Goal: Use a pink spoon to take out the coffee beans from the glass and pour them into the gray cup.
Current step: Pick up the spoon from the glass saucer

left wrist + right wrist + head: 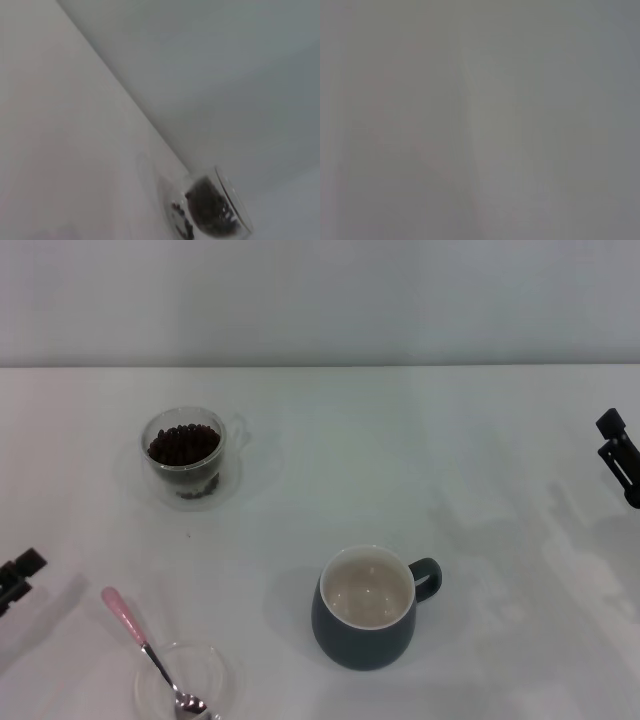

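- Across the whole head view spreads the white worktop (420,440), with a pale wall behind its far edge.
- Near the front, a little right of centre, stands the gray cup (365,608), upright, cream inside, its loop handle turned to the right. No beans show in it.
- Far left of the cup, well apart from it, stands the glass (185,452), upright, with its faint clear handle on the right side. The left wrist view shows the same glass (220,212) at an angle, blurred.
- Inside the glass lie the coffee beans (183,444), a dark heap filling much of it; in the left wrist view the beans (202,207) show as a dark mass through the wall.
- At the front left sits a shallow clear dish (190,680), partly cut off by the picture's lower edge.
- On that dish rests the spoon (150,650): its bowl lies in the dish, its shaft leans over the rim, and its pink end points up and to the left, onto the worktop.
- At the left edge, beside the spoon but apart from it, the left pincer (15,578) shows only in part; I cannot tell whether it is released or clenched.
- At the right edge, well apart from the cup, the right pincer (620,455) is also cut off, so its state cannot be told either.
- The right wrist view shows only a blank grey surface.
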Motion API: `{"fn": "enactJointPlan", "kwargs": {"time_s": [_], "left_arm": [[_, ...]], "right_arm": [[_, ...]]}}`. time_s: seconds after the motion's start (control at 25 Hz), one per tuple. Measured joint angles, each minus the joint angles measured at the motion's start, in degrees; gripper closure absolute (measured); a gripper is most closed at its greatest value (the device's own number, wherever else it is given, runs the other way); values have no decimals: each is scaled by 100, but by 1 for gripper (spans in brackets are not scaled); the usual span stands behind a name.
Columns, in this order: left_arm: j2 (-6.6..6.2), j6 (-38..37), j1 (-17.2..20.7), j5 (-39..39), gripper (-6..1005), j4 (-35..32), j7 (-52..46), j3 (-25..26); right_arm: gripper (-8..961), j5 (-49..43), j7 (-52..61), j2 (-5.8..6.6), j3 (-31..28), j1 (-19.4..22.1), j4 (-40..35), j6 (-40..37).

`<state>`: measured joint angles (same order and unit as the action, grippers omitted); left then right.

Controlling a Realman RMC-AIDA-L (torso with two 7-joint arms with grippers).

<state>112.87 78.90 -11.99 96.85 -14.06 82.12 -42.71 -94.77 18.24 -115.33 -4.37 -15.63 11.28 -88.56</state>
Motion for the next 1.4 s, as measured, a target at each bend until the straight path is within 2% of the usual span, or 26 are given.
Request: {"fn": "enactJointPlan", "kwargs": {"time_s": [0.08, 0.36, 1.12, 1.4], "left_arm": [[-24, 50, -75, -192, 207, -11, -119, -1], [-143, 81, -519, -1219, 211, -11, -522, 4], [-190, 153, -611, -1645, 212, -111, -527, -12], [-197, 125, -753, -1945, 216, -123, -513, -7]], "right_arm": [[138, 14, 71, 4, 1, -5, -14, 14], [138, 51, 212, 12, -10, -101, -90, 148], [139, 55, 317, 12, -11, -288, -52, 314], [139, 55, 320, 6, -24, -297, -36, 313]]}}
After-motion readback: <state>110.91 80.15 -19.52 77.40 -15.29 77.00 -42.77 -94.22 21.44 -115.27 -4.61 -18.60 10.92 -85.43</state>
